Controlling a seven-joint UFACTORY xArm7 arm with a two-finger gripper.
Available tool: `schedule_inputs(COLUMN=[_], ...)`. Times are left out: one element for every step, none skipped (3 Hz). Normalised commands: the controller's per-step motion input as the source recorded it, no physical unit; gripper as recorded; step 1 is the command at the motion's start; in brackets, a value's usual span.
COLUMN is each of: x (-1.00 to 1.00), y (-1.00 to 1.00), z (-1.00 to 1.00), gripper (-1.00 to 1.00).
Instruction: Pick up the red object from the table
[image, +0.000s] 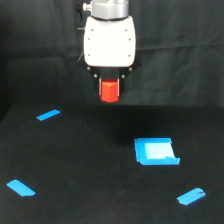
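Observation:
The red object (109, 90) is a small red-orange stubby block held between the dark fingers of my gripper (109, 88). It hangs under the white gripper body (110, 42), lifted above the black table (90, 165), in the upper middle of the exterior view. The gripper is shut on it. The fingers are mostly hidden against the dark backdrop.
A blue square piece (156, 151) lies on the table below and toward the exterior view's right of the gripper. Short blue tape strips lie at the upper left (48, 115), lower left (21, 188) and lower right (191, 196). A black cloth backdrop hangs behind.

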Motion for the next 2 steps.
schedule_inputs(x=[-0.04,-0.04], y=[-0.01,-0.02], z=[0.18,0.19], gripper=[-0.99,-0.99])
